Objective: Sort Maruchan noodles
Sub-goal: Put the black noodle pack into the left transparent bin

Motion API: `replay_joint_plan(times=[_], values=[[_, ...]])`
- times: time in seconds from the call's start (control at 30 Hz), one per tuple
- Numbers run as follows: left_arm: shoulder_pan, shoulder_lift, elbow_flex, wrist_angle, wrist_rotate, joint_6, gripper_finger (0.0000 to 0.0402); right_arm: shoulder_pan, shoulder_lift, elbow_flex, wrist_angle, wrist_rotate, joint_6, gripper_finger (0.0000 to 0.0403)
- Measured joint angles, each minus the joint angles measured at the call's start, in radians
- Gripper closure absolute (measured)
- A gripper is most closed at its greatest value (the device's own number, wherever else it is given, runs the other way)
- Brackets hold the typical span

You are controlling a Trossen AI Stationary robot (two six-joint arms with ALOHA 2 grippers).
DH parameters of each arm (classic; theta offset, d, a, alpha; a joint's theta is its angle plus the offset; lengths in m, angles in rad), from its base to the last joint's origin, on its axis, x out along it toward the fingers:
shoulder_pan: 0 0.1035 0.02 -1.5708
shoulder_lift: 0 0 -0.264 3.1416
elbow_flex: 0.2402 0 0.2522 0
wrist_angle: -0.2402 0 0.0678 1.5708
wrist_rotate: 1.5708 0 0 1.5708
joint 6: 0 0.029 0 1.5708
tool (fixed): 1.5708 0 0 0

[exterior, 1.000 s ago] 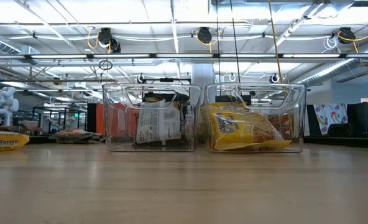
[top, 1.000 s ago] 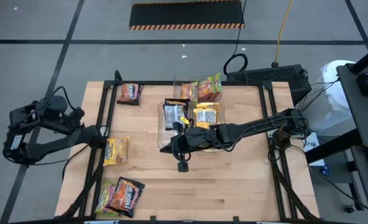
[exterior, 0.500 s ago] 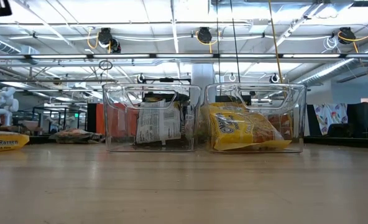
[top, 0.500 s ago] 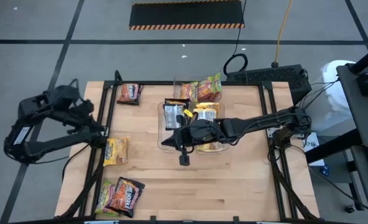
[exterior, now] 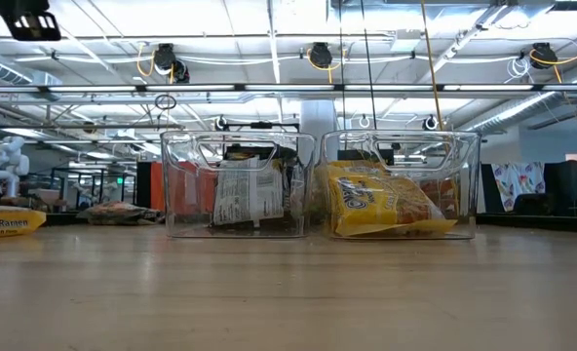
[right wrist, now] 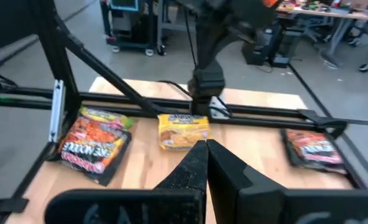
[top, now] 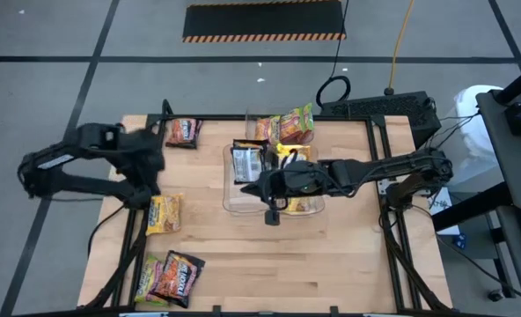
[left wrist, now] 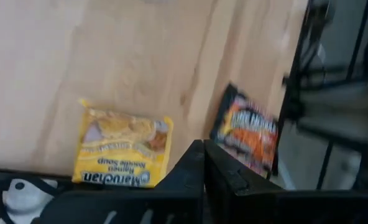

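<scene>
Maruchan packets lie flat on the wooden table: a yellow one (top: 165, 214) at the left, a dark orange one (top: 183, 132) at the far left, and a pink-green one (top: 150, 278) beside a dark orange one (top: 182, 274) at the near left. Two clear bins side by side hold pale-backed packets (top: 246, 162) and yellow packets (top: 292, 164). My left gripper (top: 153, 157) is shut and empty, high over the table's left edge; its wrist view shows the yellow packet (left wrist: 122, 150) below. My right gripper (top: 272, 217) is shut and empty above the bins' near wall.
A third clear bin (top: 283, 126) with pink-green packets stands at the far edge behind the two bins. Black frame rails run along the table's left (top: 146, 180) and right (top: 385, 189) sides. In the low view the two bins (exterior: 238, 185) (exterior: 401, 185) stand mid-table.
My left arm has swung from beyond the table's left edge toward the table and sunk a little, coming over the left rail. My right gripper has drawn back from the bare wood toward the far edge and a little right, to the bins' near wall.
</scene>
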Motion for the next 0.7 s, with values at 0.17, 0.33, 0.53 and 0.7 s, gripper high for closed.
replay_joint_plan(times=[0.17, 0.33, 0.53, 0.7], values=[[-0.212, 0.098, 0.000, 0.019, -0.034, -0.107, 0.0398, 0.000, -0.064, 0.000, -0.050, 0.047, -0.024, 0.0403], [-0.392, 0.161, 0.000, 0.094, -0.061, -0.250, 0.0398, 0.000, -0.117, 0.001, -0.078, 0.050, -0.041, 0.0403], [-0.561, 0.198, -0.057, 0.261, -0.110, -0.453, 0.0398, 0.002, -0.153, 0.001, -0.122, 0.049, -0.050, 0.0403], [-0.690, 0.195, -0.153, 0.356, -0.177, -0.694, 0.0398, 0.002, -0.166, 0.001, -0.163, 0.046, -0.063, 0.0403]])
